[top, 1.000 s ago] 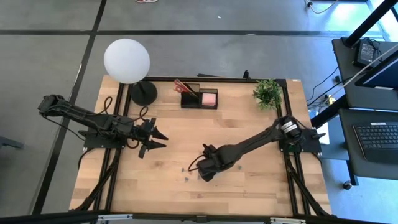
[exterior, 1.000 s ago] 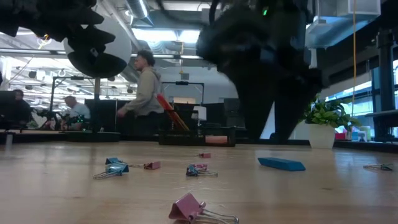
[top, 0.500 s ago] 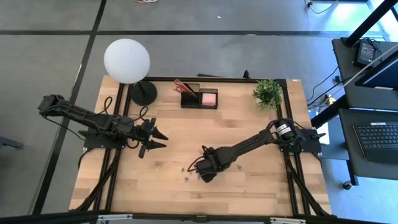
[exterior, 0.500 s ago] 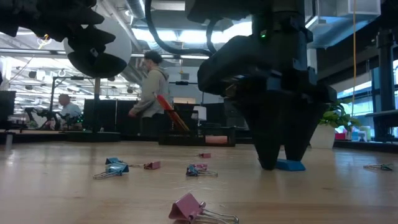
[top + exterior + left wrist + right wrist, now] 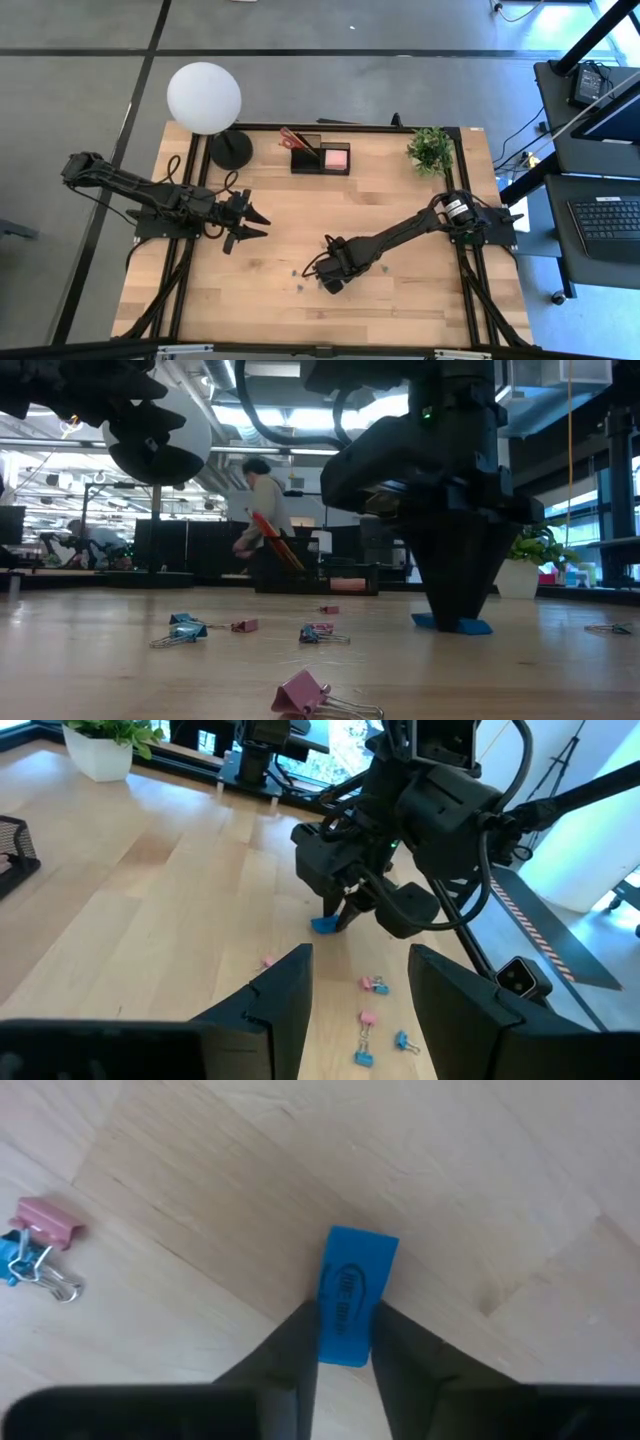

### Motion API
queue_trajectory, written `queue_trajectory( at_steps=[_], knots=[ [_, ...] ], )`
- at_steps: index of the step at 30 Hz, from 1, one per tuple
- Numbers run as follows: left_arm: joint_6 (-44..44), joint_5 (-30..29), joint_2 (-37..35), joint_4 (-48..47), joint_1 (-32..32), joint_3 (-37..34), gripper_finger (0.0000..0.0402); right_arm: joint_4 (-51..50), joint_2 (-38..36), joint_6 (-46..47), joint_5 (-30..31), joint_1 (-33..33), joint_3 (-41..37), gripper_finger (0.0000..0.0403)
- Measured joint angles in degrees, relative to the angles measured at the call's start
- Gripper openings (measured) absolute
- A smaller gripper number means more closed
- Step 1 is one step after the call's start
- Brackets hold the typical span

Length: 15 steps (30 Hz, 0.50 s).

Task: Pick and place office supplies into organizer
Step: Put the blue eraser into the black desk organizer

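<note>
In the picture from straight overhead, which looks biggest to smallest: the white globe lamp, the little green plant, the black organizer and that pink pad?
1. White globe lamp, clearly largest.
2. Black organizer and green potted plant: they cover similar areas, so I won't rank them.
3. Pink sticky-note pad, smallest; it sits inside the organizer.

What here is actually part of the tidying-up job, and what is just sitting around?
Part of the job:
- blue block, pinched by the right gripper
- binder clips scattered on the table
- organizer, with red scissors and pink sticky notes inside

Just sitting there:
- globe lamp
- potted plant
- left gripper, waiting, open
</note>
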Motion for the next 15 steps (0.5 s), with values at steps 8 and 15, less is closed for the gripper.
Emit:
queue_trajectory(
  at_steps=[8, 15],
  knots=[
    [-0.08, -0.13, 0.00, 0.08, 0.00, 0.00, 0.0159, -0.41, 0.00, -0.07, 1.07, 0.02, -0.02, 0.0066],
    [-0.10, -0.09, 0.00, 0.09, 0.00, 0.02, 0.0159, -2.68, -2.83, -1.20, 1.23, 0.00, -0.51, 0.0067]
  ],
)
